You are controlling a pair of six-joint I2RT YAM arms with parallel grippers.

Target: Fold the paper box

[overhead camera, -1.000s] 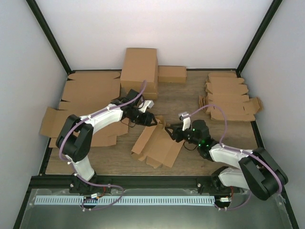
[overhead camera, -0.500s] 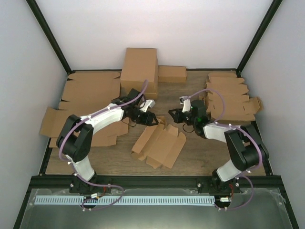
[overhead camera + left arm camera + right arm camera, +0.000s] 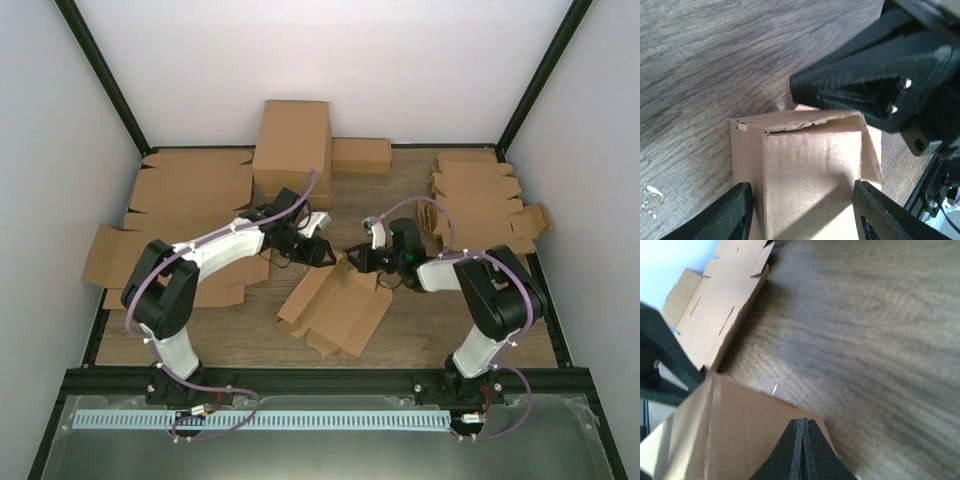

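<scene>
As wrist shows, left hand (image 3: pixel 801 200) straddles paper box (image 3: pixel 810 150)

Left wrist view crops the paper box (image 3: pixel 812 170)

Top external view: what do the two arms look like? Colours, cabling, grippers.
Both the left arm and right arm have white link shells with black joint housings. A purple cable loops loosely along each. The left gripper and right gripper are matte black, two-fingered.
</scene>
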